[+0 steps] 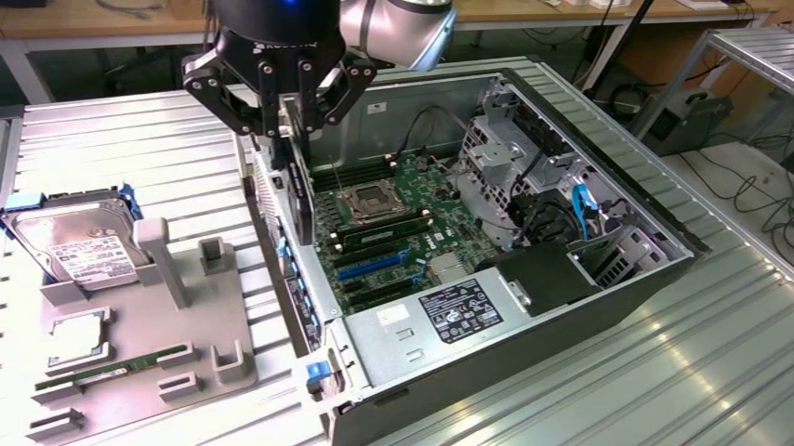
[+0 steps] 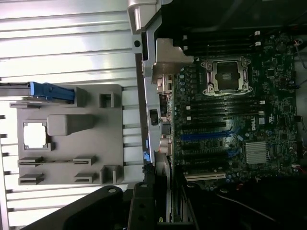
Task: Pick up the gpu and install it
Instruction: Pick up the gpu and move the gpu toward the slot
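Installation leg, by my reading: the gripper [image 1: 288,107] had its fingers drawn partway in and pinched on the top edge of the gpu [image 1: 294,190], which hung upright and edge-on, lifted clear of the grey parts tray [image 1: 149,390] and poised at the rear wall of the open computer case [image 1: 645,279], just beside the motherboard [image 1: 397,223] but not yet seated. So the pick-up was done and the fitting was in hand. Seating it, I'd judge, called for the card's lower edge squared over the blue expansion slot [image 1: 372,265], bracket end tight to the rear wall, then a straight, even press with no tilt. The tally: one gpu, one gripper, one case, one motherboard with one CPU socket [image 1: 372,203]. Out on the tray were one hard drive [image 1: 81,246], one loose CPU [image 1: 81,339] and one RAM stick [image 1: 118,370].
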